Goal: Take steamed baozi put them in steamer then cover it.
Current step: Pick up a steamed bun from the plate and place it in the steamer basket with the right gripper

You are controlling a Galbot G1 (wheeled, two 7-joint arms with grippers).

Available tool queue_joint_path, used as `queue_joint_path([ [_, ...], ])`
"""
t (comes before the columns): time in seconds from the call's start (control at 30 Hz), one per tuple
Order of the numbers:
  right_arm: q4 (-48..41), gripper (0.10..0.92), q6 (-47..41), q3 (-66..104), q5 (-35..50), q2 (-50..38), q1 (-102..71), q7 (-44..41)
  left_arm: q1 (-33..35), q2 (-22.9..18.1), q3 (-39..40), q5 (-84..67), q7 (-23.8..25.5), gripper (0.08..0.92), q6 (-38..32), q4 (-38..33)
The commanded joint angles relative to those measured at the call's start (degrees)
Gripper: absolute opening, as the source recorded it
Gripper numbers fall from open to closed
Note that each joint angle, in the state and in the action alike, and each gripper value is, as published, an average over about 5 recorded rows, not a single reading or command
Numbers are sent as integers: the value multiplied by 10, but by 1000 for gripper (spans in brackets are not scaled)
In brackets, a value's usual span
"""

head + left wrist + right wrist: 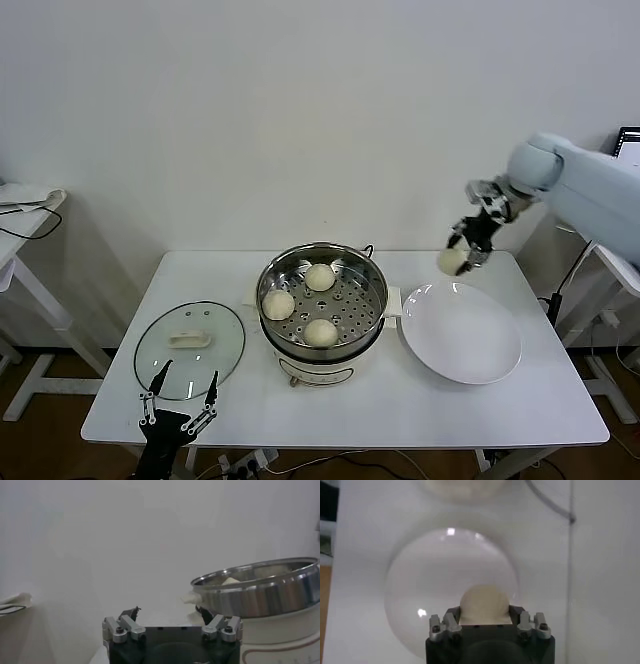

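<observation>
The steamer [375, 276] stands mid-table with three steamed baozi [319, 277] on its perforated tray. A further baozi [450, 263] hangs in the air above the far edge of the white plate [480, 350], with my right gripper [458, 256] shut on it. The right wrist view shows that bun [484, 601] between the jaws of the right gripper [484, 614], with the plate [420, 590] below. The cover [190, 350] lies flat to the left of the pot. My left gripper [188, 375] waits open at the lid's near edge, holding nothing. From the left wrist, that gripper [167, 611] faces the back wall, with the steamer [260, 592] off to the right.
The white plate holds nothing else. A black cable [550, 505] runs behind the steamer. A side table [25, 215] stands at the far left and another piece of furniture [615, 270] at the right edge.
</observation>
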Motion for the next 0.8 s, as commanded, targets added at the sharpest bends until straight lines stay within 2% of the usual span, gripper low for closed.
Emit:
queue_joint_path([
  [0.03,103,645,-66,-109,155,103,116,27,-1,0,1,0,0,823,1,-1],
  [0.4,76,645,-88,-127,159,192,68,61,0,-1,5,2,-1,823,0,-2],
  [0.8,54,636,-95,-142,141,221,26,77,1,0,3,2,-1,823,-1,-1],
])
